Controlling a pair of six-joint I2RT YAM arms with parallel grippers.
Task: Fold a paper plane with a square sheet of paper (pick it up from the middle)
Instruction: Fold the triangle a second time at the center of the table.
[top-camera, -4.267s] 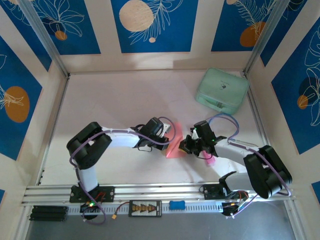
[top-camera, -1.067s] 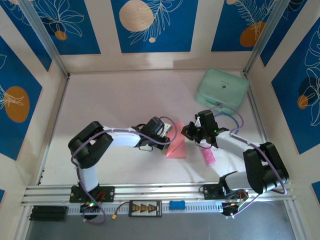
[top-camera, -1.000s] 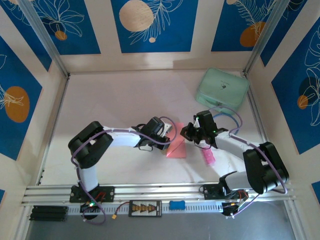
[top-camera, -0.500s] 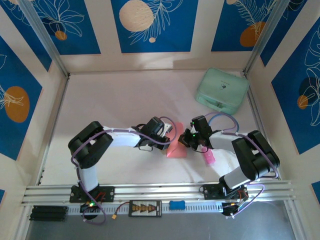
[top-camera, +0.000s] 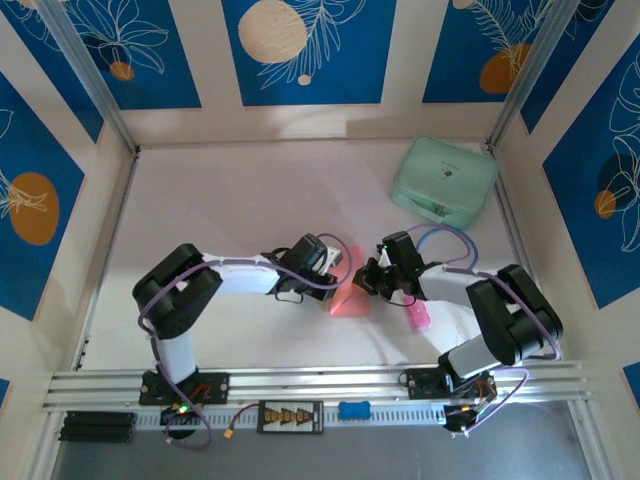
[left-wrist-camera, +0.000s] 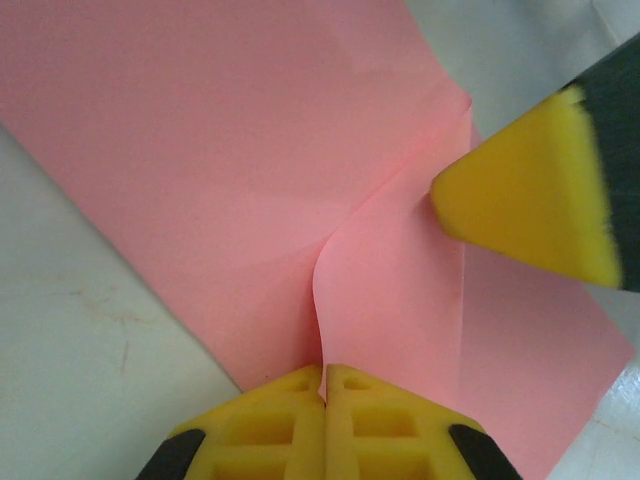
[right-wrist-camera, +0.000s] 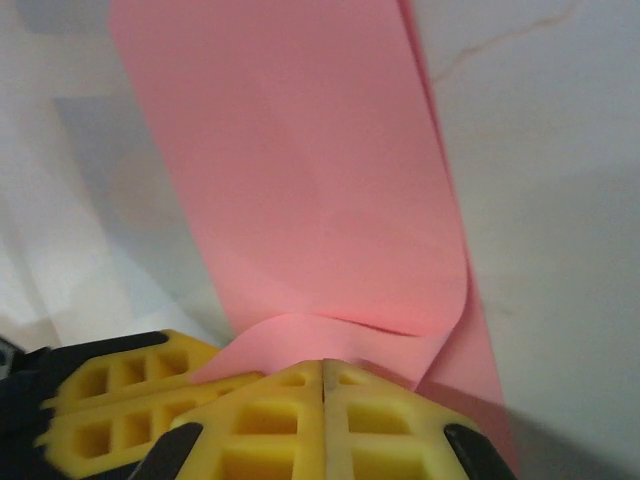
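No word, number or brand can be read anywhere. The mint-green case (top-camera: 445, 182) has a small dark mark on its lid, too small to make out. The black board (top-camera: 290, 416) on the rail (top-camera: 120, 385) at the near edge carries a row of small pale shapes, and these are also too small to read.

A robot test cell in a lab: a white tabletop (top-camera: 250, 190) boxed in by blue leaf-print wall panels (top-camera: 300, 50) and aluminium posts (top-camera: 95, 80). The left arm (top-camera: 240, 272) and the right arm (top-camera: 450, 285) are bolted to a slotted aluminium rail (top-camera: 300, 385) at the near edge, beside a small circuit board (top-camera: 291, 416).
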